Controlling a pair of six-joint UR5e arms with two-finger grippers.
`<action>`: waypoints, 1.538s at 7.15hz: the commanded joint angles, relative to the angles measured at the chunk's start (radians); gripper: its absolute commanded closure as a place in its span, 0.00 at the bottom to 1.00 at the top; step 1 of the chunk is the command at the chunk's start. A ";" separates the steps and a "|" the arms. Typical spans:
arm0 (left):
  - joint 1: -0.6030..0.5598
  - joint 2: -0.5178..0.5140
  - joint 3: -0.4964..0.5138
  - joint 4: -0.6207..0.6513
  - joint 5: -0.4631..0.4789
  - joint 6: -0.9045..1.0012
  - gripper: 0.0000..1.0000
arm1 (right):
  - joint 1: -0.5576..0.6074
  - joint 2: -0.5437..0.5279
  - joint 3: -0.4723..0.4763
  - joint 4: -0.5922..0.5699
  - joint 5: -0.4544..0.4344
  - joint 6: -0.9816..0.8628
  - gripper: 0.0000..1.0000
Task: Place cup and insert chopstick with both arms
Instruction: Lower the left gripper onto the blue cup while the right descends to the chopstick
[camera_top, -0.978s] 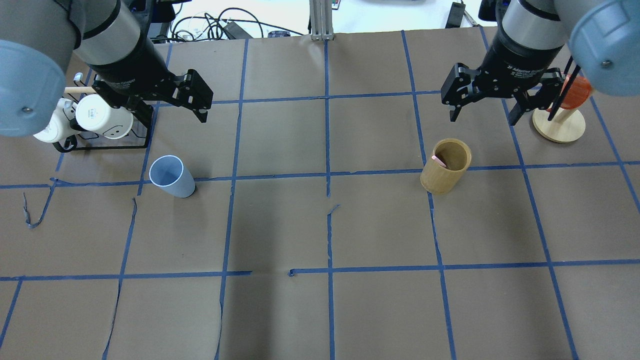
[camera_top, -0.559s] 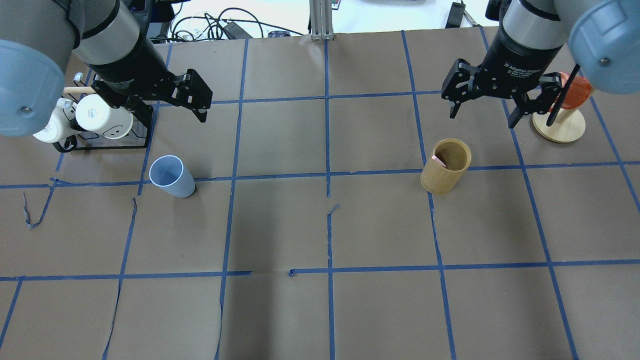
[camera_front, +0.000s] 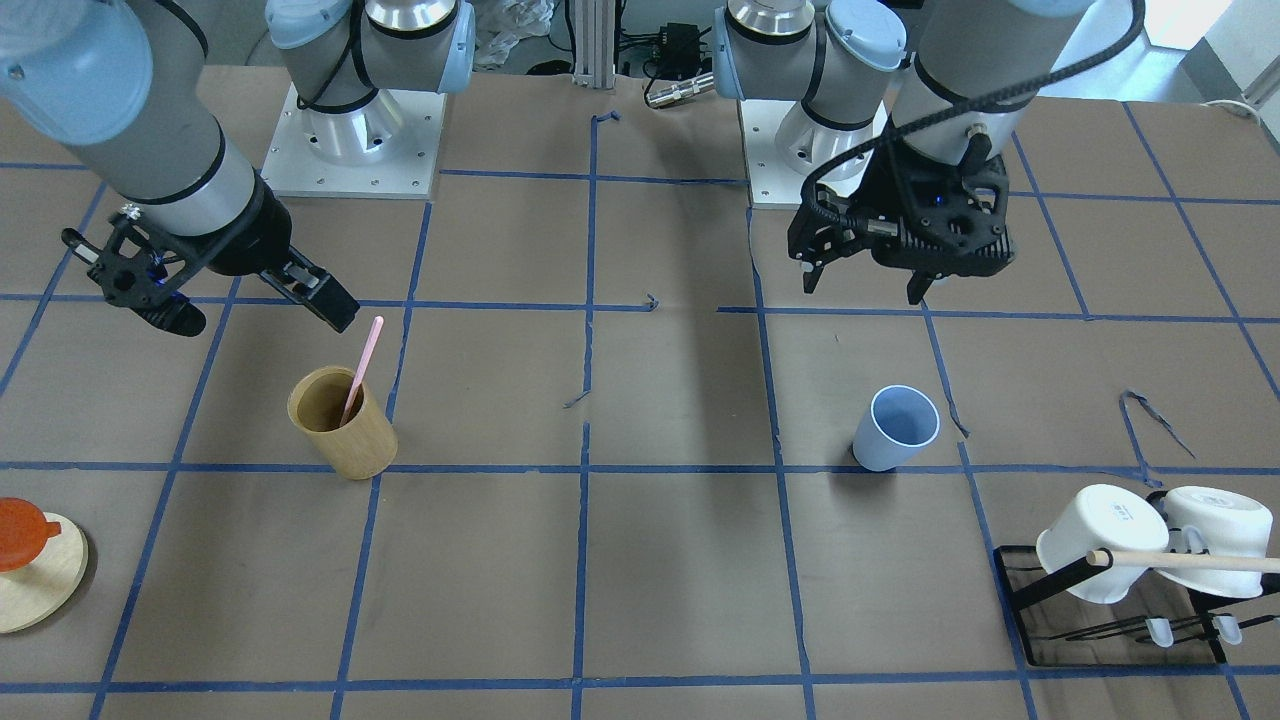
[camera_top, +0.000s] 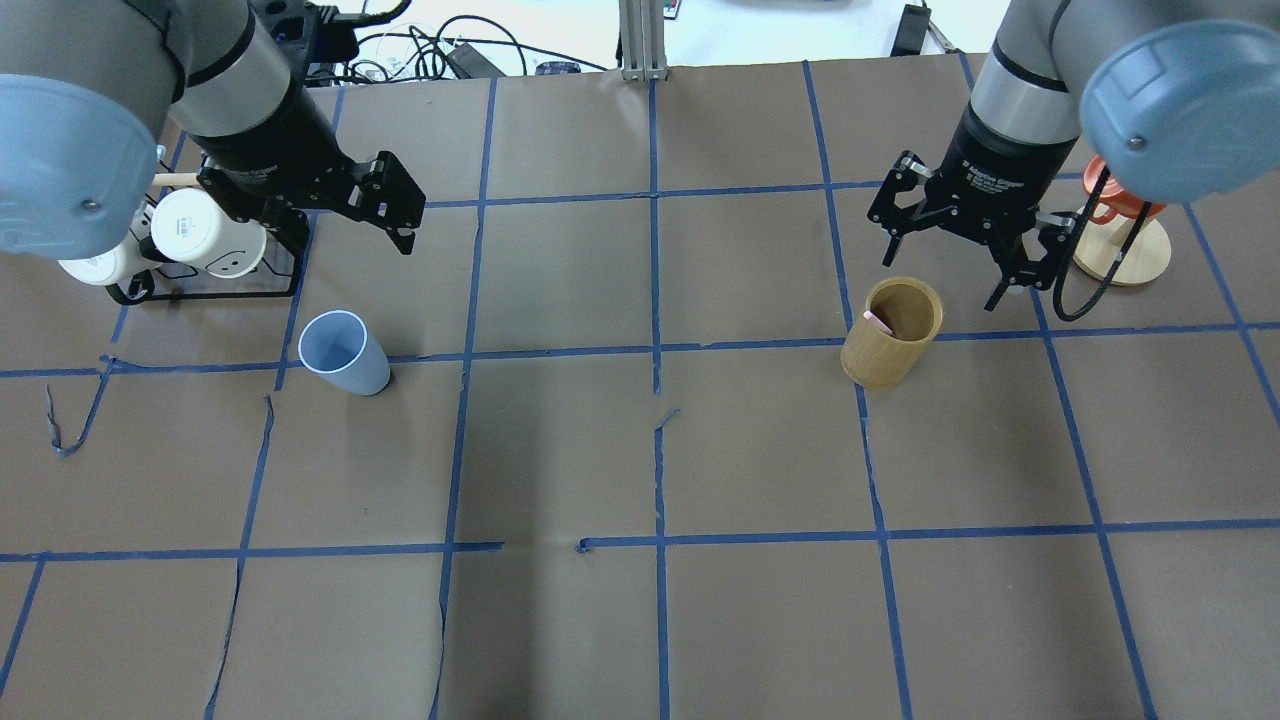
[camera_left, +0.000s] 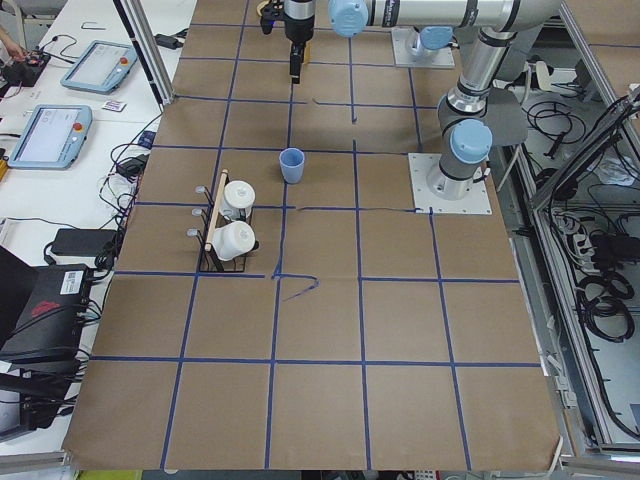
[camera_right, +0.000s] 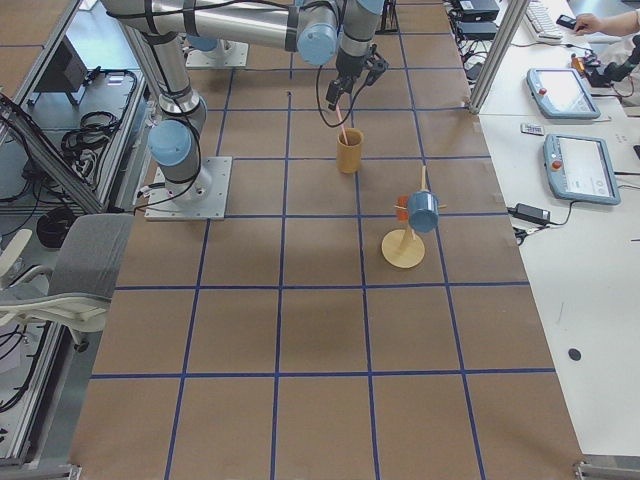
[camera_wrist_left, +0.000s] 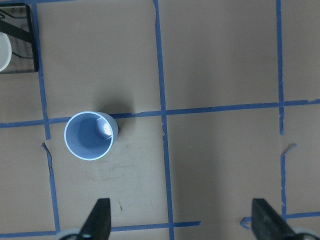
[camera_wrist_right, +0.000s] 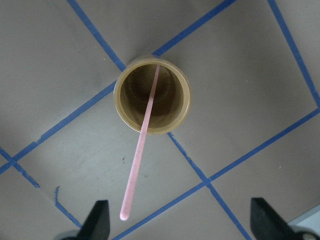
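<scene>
Right gripper (camera_front: 267, 321): jaws spread wide, nothing held, hanging above the bamboo holder (camera_front: 342, 425) with no contact. Pink chopstick (camera_front: 360, 365) already in the holder, lower end inside, upper end leaning out over the rim on the robot's side; in the wrist view, free tip between the two fingers (camera_wrist_right: 100, 220) but apart from both. Holder upright on the brown table (camera_top: 560, 450), beside a blue tape line. Left gripper (camera_front: 860, 292): jaws likewise wide apart, empty, hovering over bare table on the robot's side of the blue cup (camera_front: 895, 430), touching nothing. Cup upright, mouth up, by a tape crossing, near the black rack (camera_front: 1012, 590) carrying two white mugs (camera_front: 1100, 540).
</scene>
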 joint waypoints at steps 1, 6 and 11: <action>0.034 -0.089 -0.119 0.188 0.004 0.053 0.00 | 0.001 0.016 0.025 0.001 0.055 0.029 0.00; 0.085 -0.227 -0.255 0.358 0.096 0.079 0.18 | 0.001 0.079 0.037 -0.042 0.120 0.031 0.17; 0.088 -0.229 -0.244 0.327 0.102 0.076 1.00 | 0.001 0.089 0.040 -0.028 0.142 0.034 0.44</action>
